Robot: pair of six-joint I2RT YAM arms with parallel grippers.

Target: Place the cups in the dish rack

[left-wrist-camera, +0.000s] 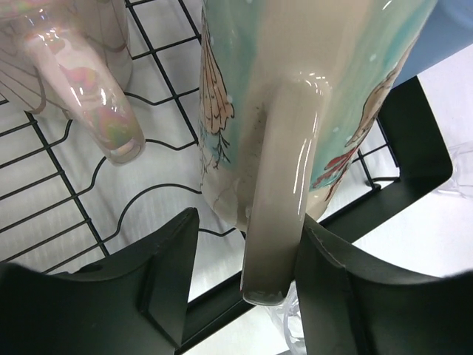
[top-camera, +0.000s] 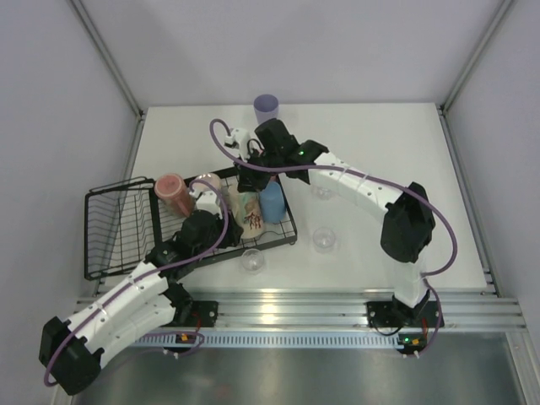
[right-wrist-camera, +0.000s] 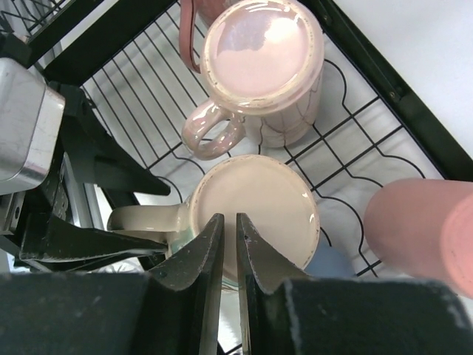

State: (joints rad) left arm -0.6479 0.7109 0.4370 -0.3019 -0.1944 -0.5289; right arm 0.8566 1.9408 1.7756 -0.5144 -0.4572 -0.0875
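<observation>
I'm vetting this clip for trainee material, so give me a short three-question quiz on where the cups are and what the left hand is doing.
1. True or false: the lavender cup stands inside the rack.
2. How many clear glasses stand on the table outside the rack?
3. What sits between the fingers of the left hand? A) a clear glass B) the handle of the cream mug C) the lavender cup

Key: 1 false, it stands on the table beyond the rack. 2 three. 3 B.
</observation>
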